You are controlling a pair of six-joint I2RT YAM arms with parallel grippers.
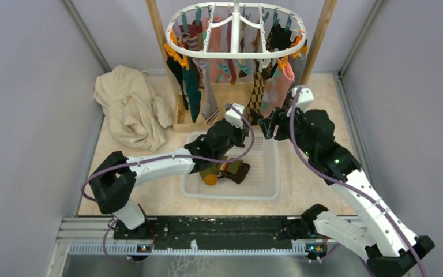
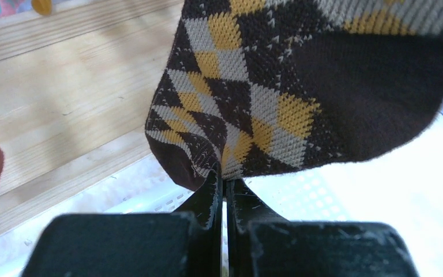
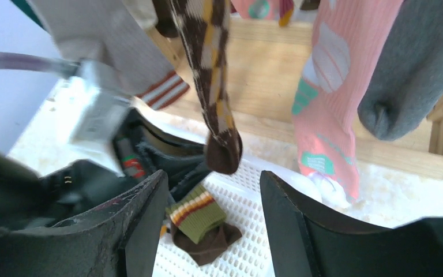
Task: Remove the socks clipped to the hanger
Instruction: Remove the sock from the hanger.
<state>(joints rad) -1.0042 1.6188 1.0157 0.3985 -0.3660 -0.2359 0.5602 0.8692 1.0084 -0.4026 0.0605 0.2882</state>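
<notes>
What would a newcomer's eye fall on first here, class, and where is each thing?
The white oval hanger, crowded with colourful socks, hangs at the back of the table. Below it, the left gripper pinches the lower end of a brown-and-yellow argyle sock above a white mesh basket. A crumpled beige cloth lies to the left.

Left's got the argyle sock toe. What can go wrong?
The left gripper pinches only the toe edge of the argyle sock; it may slip out. The sock hangs from the hanger, so pulling may swing that instead of unclipping. The open right gripper sits near the pink sock and might snag it.
</notes>
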